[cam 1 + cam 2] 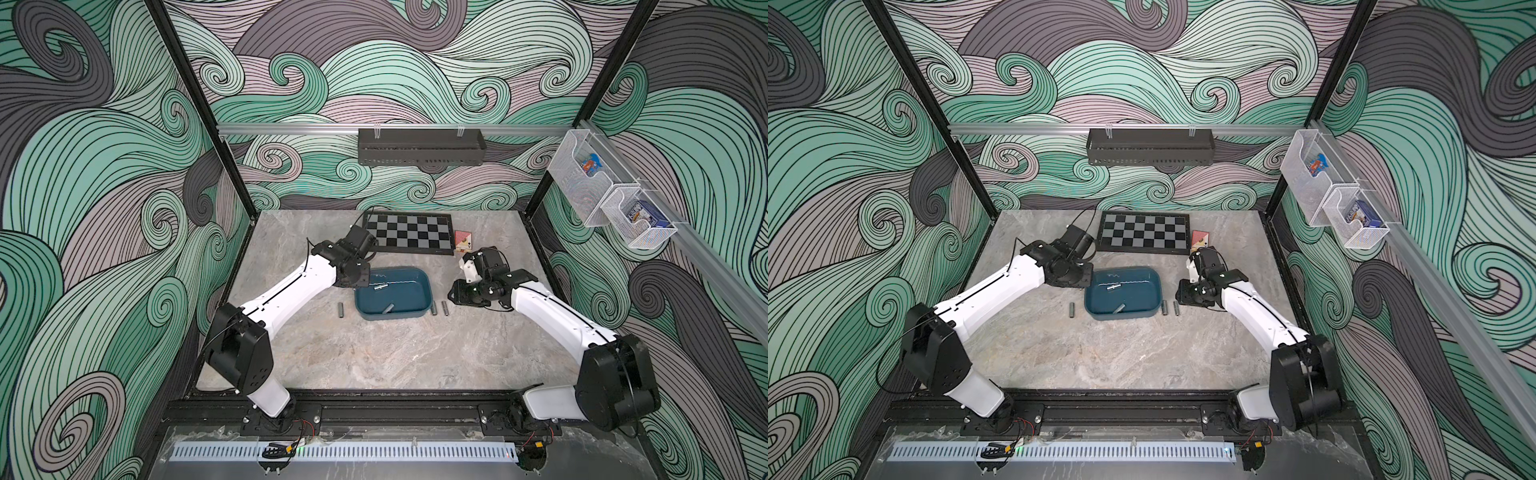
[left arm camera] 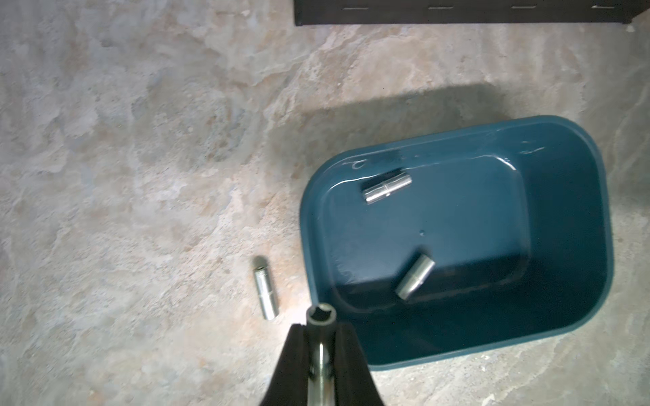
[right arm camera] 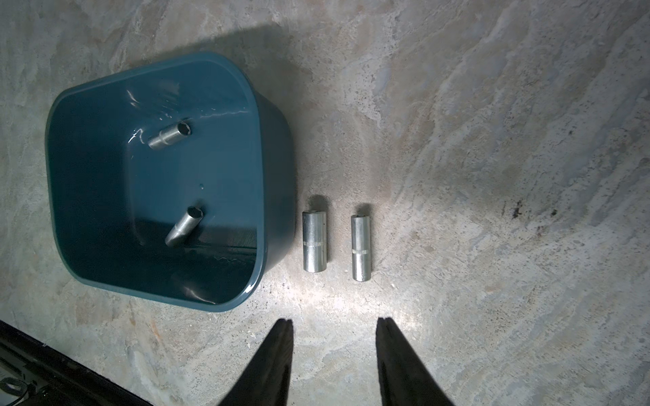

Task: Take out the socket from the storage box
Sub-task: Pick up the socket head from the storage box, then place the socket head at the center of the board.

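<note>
Bright top views, bowed edges, dimmer, softly blurred wrist views, glare streaks along the storage box (image 1: 411,297) far wall

On the left wrist feed I see my left gripper (image 2: 322,327) clamped on the held socket (image 2: 320,316), hex mouth facing the lens, at the storage box (image 2: 569,246) corner. A banded socket (image 2: 387,186) and a plain socket (image 2: 415,276) lie apart inside. A loose socket (image 2: 265,293) lies on the marble table (image 2: 140,175) beside the box.
</note>
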Motion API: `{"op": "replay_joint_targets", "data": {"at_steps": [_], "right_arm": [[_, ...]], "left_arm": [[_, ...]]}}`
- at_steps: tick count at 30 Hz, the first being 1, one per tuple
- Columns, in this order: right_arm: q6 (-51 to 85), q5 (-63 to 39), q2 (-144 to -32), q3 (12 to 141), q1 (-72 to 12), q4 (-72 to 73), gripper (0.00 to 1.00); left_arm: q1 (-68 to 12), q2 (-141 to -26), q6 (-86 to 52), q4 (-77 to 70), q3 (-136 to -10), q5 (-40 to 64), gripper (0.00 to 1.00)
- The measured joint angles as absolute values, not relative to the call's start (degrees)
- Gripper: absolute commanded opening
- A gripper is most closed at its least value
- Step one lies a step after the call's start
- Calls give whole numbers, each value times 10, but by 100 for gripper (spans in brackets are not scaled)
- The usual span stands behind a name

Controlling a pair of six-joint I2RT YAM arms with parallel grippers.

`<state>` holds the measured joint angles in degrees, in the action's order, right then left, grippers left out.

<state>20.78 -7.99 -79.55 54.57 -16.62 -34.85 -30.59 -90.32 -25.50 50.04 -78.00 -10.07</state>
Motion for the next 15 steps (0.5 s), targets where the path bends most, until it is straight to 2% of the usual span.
{"op": "replay_joint_targets", "data": {"at_steps": [7,15], "right_arm": [[209,-85,-795,546,-166,-348,43],[212,-96,-795,546,-166,-345,43]], "left_arm": [[-239,-834,-243,511,-715,-101,4],[-222,-808,-229,520,-673,-108,5]]}}
